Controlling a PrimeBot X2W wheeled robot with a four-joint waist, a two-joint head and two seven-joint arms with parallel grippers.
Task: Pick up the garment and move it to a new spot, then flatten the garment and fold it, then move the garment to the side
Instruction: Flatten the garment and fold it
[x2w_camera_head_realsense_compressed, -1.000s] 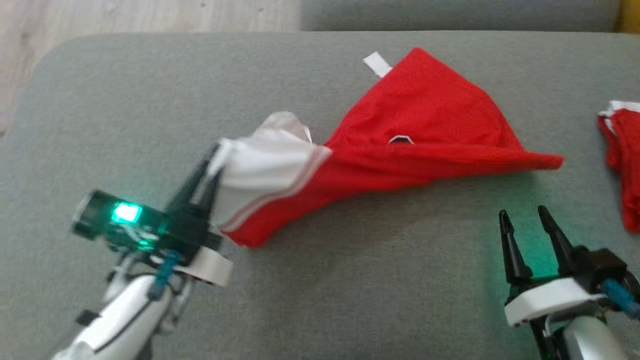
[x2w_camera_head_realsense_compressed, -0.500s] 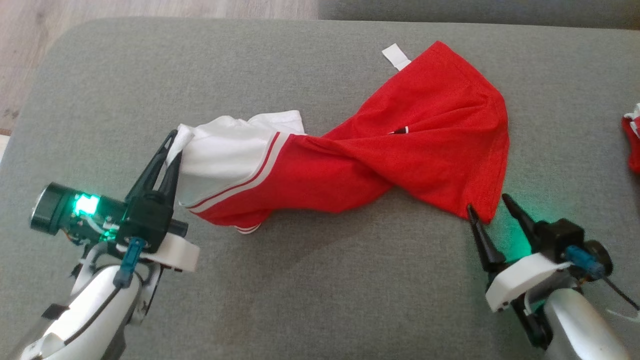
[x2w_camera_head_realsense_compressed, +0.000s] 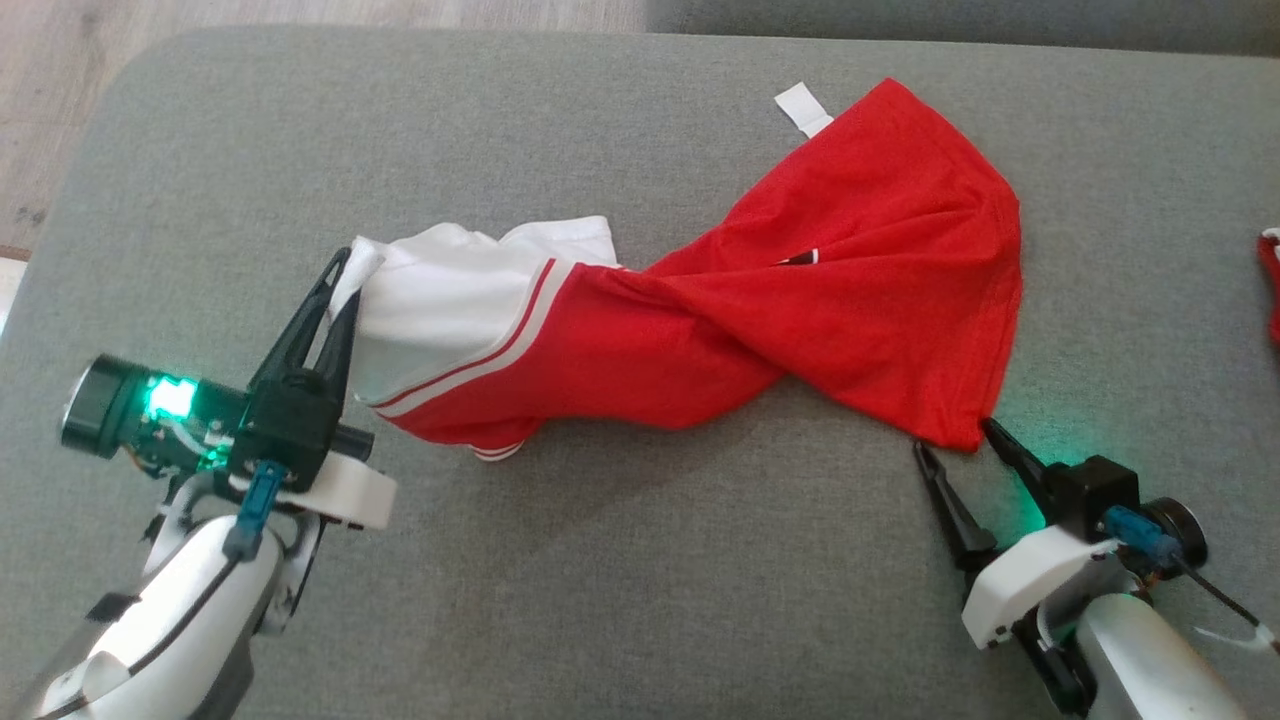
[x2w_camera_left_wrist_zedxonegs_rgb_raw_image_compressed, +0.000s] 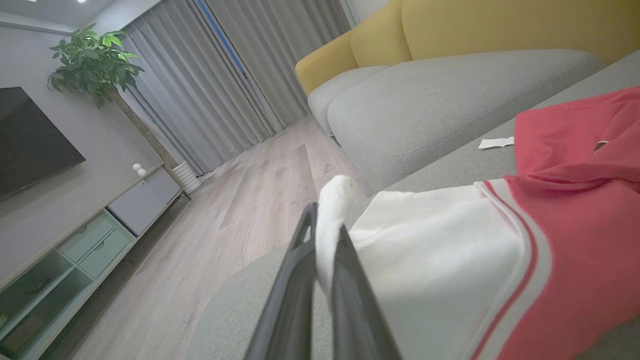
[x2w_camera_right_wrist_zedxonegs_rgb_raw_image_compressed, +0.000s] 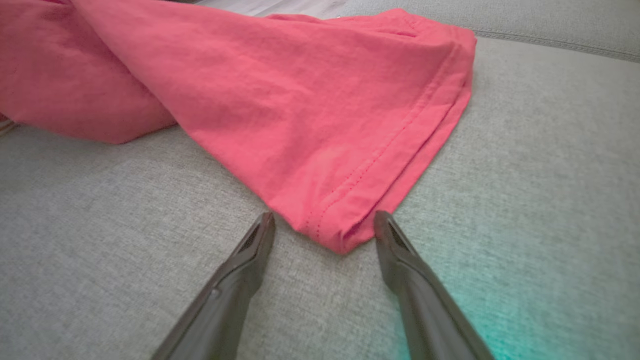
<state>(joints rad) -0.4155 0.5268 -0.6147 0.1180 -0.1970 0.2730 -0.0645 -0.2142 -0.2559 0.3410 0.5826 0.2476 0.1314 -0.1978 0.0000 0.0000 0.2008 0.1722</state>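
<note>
The garment is a red shirt with a white sleeve, twisted and stretched across the grey cushion. In the head view my left gripper is shut on the white sleeve at the left, lifting it slightly. The left wrist view has that white cloth pinched between the dark fingers of my left gripper. At the lower right my right gripper stands open, its fingertips either side of the shirt's red hem corner, which lies between the tips of my right gripper on the cushion.
Another red and white cloth peeks in at the head view's right edge. A white tag lies by the shirt's far corner. Wooden floor lies beyond the cushion's far left edge. A yellow sofa back and a TV cabinet stand in the room.
The left gripper has pulled the sleeve leftward and the shirt has been stretched out longer. The right gripper has come up to the hem corner. The camera also shifted.
</note>
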